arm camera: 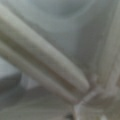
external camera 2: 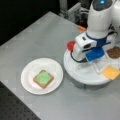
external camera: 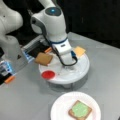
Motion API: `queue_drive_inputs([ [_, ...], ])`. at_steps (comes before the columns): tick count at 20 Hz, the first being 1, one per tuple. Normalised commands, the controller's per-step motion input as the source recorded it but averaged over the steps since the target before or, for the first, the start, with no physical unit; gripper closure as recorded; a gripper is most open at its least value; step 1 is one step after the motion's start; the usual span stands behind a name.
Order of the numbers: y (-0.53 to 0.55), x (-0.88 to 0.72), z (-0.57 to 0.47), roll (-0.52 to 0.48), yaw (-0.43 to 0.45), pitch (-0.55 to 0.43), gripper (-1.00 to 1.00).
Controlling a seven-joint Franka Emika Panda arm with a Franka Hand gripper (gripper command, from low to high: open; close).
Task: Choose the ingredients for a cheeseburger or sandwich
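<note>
now arm bent over, tool [external camera: 67, 68] low above white tray [external camera: 82, 68].

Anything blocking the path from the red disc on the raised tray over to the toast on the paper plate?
Nothing visible does. The red disc lies at the tray rim nearest the plate; only bare table separates them. The gripper hangs over the tray's middle, beside that path.

A tan-brown toast square [external camera: 80, 110] topped by a green disc [external camera: 80, 108] is seen flat on the white paper plate [external camera: 60, 107]; the same stack [external camera 2: 43, 79] is shown in both front views. A second toast square [external camera: 43, 59] overhangs the rim of the raised round tray [external camera: 82, 68]. A red disc [external camera: 48, 74] lies flat at the tray's edge, well apart from the stack.
</note>
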Motion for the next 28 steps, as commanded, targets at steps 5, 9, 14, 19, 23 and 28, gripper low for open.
queue_drive_inputs([
  [5, 0.04, -0.1, -0.09, 0.025, -0.135, 0.004, -1.0],
  [9, 0.06, -0.09, -0.09, -0.004, -0.153, 0.007, -1.0],
  [14, 0.09, -0.05, -0.05, -0.023, -0.073, 0.02, -1.0],
  [19, 0.12, -0.04, 0.06, -0.055, -0.033, 0.059, -1.0],
  [23, 0.13, -0.03, 0.13, -0.077, -0.003, 0.082, -1.0],
  [28, 0.15, -0.02, 0.15, -0.076, 0.022, 0.089, -1.0],
])
